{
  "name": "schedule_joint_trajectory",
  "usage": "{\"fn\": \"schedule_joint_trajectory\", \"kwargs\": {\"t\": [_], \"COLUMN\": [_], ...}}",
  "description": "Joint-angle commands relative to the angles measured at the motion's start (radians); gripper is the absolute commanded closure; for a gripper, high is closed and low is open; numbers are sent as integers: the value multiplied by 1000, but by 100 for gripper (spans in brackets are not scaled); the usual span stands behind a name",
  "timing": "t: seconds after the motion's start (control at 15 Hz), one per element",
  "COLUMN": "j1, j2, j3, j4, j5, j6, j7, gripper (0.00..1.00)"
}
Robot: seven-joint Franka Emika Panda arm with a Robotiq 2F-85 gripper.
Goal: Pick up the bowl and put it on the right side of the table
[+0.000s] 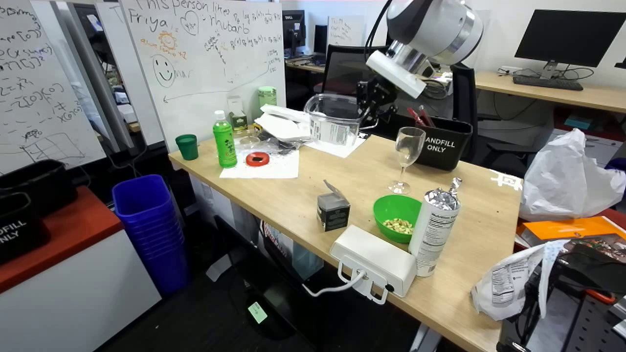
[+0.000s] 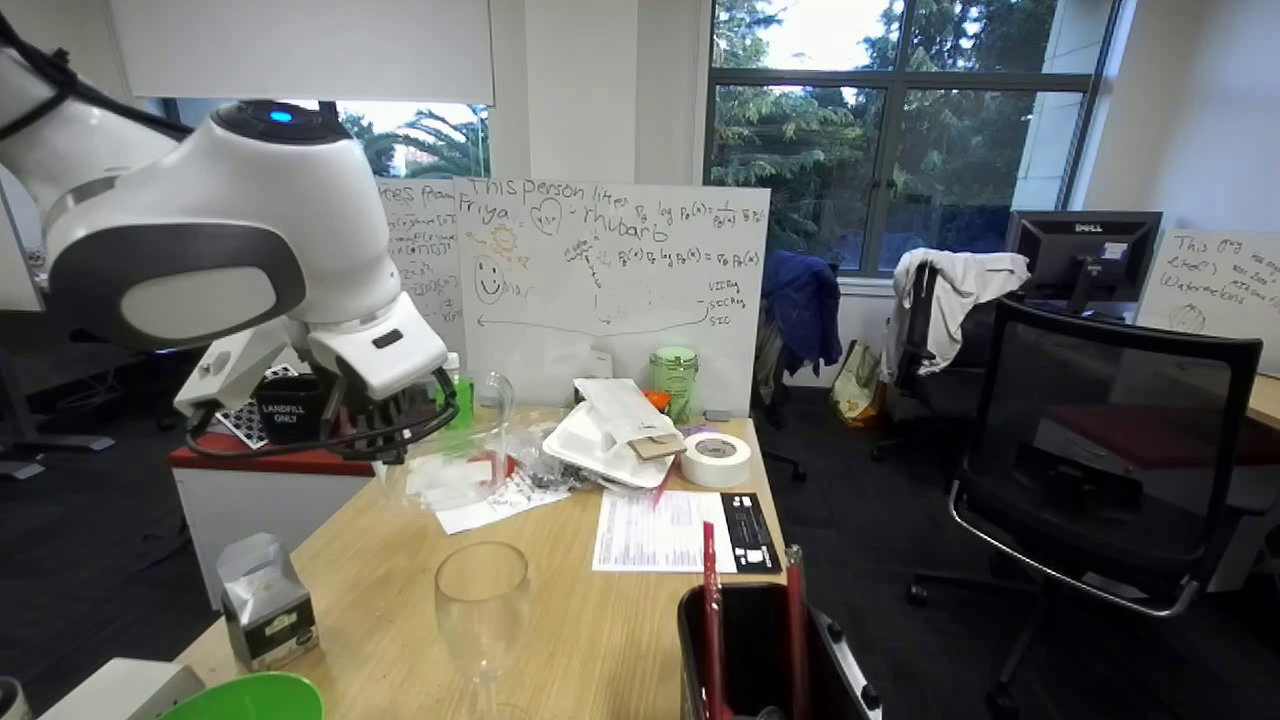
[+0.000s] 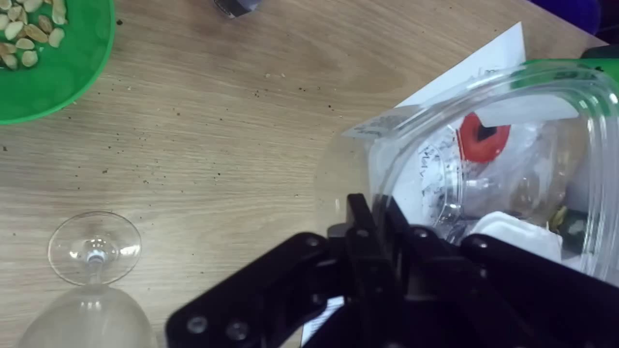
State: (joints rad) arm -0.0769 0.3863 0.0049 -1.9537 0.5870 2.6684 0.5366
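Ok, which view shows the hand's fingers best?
The wrist view: it's closest, with the fingers of the hand on either side of the rim of the clear bowl. Both exterior views show the fingers smaller and dark, hard to tell apart.

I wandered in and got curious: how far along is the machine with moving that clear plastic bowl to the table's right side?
Done: the bowl looks picked up, raised off the table. In hand: apparently the carry; in the wrist view the tool pinches it at one side. Left: lowering it onto the table's right side and letting go, since it hangs in the air. Which side counts as right isn't clear here.
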Motion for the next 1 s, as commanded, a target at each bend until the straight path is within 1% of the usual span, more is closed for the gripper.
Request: {"fn": "schedule_joint_trajectory", "kwargs": {"t": [0.0,0.13,0.27,0.33,0.4,0.53,0.6,0.73,0.87,0.93], "j1": [-51,-53,-52,-53,-56,-70,-85,-128,-175,-196], "j2": [-154,-249,-339,-384,-424,-488,-515,-554,-582,-592], "j3": [15,-17,-53,-74,-95,-123,-131,-138,-142,-146], "j4": [-107,-164,-217,-244,-269,-325,-351,-398,-444,-464], "j5": [101,119,116,98,61,-19,-84,-232,-335,-369], "j6": [-77,-118,-133,-138,-141,-108,-91,-63,-40,-50], "j7": [-131,-160,-149,-121,-77,17,94,253,392,459], "gripper": [98,98,98,98,98,98,98,98,98,98]}}
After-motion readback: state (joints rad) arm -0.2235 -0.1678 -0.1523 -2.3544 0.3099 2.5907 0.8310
